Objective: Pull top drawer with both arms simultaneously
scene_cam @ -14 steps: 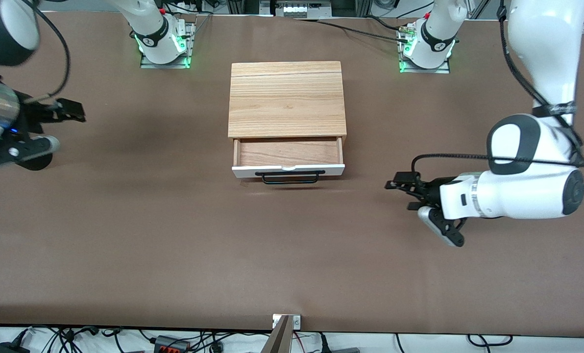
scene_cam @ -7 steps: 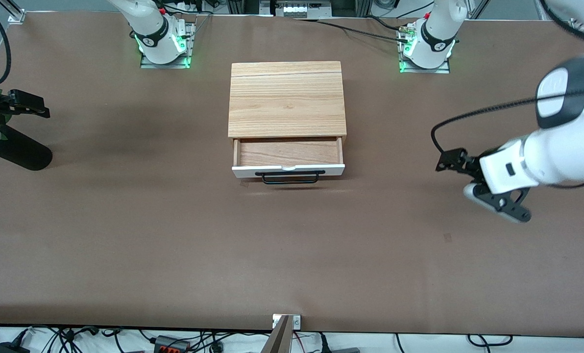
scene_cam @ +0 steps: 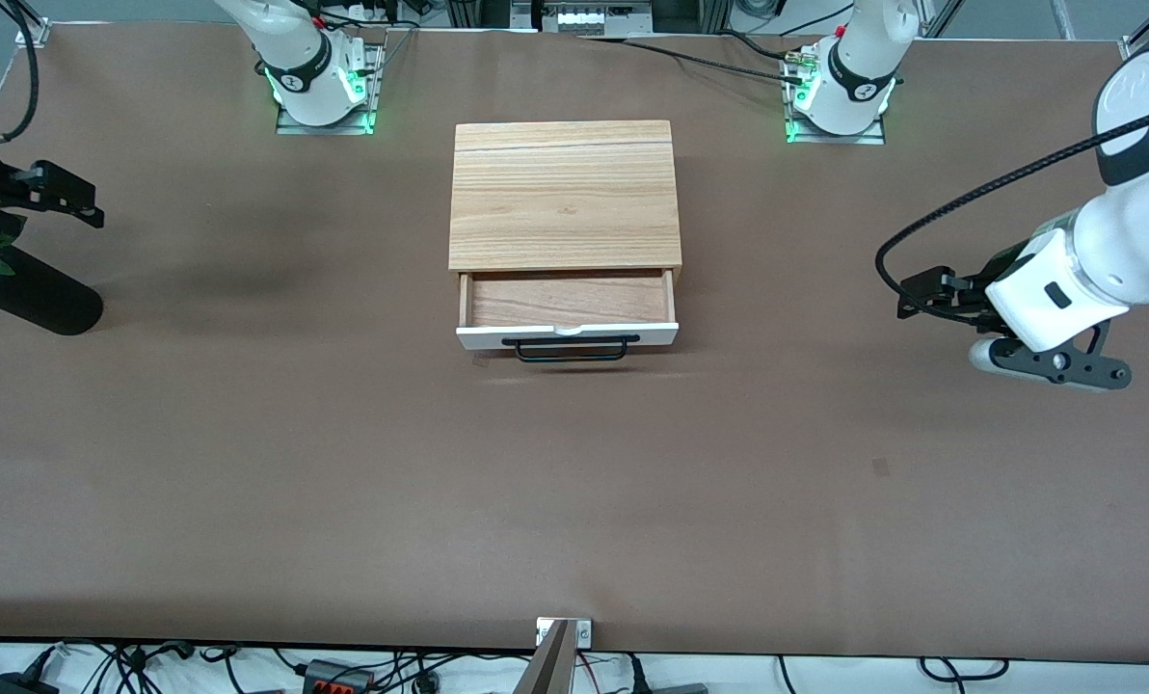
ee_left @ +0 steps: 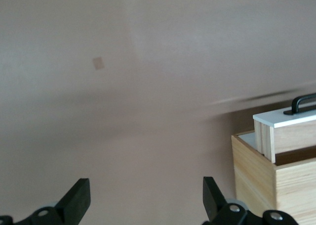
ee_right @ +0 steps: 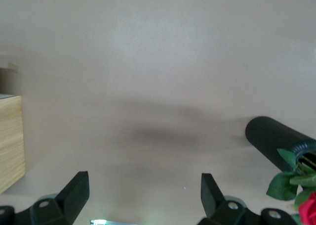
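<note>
**A:** Where does the top drawer (scene_cam: 567,310) sit?

**B:** In the light wood box (scene_cam: 565,193), which stands on the brown desk (scene_cam: 343,463) midway between the two ends and close to the edge where the arm bases are mounted. The drawer is pulled partway out toward the front camera's edge, its bare wood interior showing. Its white front panel carries the black bar handle (scene_cam: 571,347), and nothing is touching that handle.

**A:** And the left end effector (scene_cam: 921,294)?

**B:** It hangs over the desk toward the left arm's end, well apart from the drawer. In the left wrist view its fingers (ee_left: 76,200) are spread wide with nothing between them, and the box corner with the protruding drawer (ee_left: 286,131) shows off to one side.

**A:** The right end effector (scene_cam: 59,198)?

**B:** It is over the desk's edge at the right arm's end, also well apart from the box. The right wrist view shows its fingers (ee_right: 74,193) spread, with nothing held. A black cylinder (scene_cam: 40,301) stands on the desk near it, and green leaves with a bit of red flower (ee_right: 296,185) sit at the cylinder's end.
</note>
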`<control>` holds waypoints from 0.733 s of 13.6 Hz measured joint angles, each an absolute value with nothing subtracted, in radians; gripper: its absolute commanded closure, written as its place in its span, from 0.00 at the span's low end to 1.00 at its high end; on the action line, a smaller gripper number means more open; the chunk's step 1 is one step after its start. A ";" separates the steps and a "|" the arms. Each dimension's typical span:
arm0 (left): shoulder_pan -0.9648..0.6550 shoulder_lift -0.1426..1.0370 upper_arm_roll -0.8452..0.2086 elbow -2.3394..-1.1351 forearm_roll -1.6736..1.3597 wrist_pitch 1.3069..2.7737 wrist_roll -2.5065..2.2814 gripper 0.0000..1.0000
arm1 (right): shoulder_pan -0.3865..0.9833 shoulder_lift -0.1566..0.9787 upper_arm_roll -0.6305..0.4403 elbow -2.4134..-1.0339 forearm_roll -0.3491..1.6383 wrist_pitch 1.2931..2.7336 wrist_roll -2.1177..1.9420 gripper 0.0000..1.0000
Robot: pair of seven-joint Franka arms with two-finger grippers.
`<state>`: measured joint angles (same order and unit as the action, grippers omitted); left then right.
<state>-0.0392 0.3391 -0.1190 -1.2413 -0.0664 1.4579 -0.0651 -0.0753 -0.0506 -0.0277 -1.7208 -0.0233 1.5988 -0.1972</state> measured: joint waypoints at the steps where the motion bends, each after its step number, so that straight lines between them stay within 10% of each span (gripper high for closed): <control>1: -0.042 0.324 -0.121 -1.262 -0.056 1.458 -0.088 0.00 | -0.064 -0.052 -0.045 -1.720 -0.023 1.597 -0.158 0.00; 10: -0.046 0.092 -0.136 -1.616 0.031 1.620 -0.112 0.00 | -0.019 -0.037 -0.060 -1.706 -0.022 1.601 -0.067 0.00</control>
<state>-0.0457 0.0925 -0.1360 -1.6159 0.0313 1.6200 -0.1115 -0.0195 -0.0371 -0.0601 -1.7059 -0.0225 1.6014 -0.0670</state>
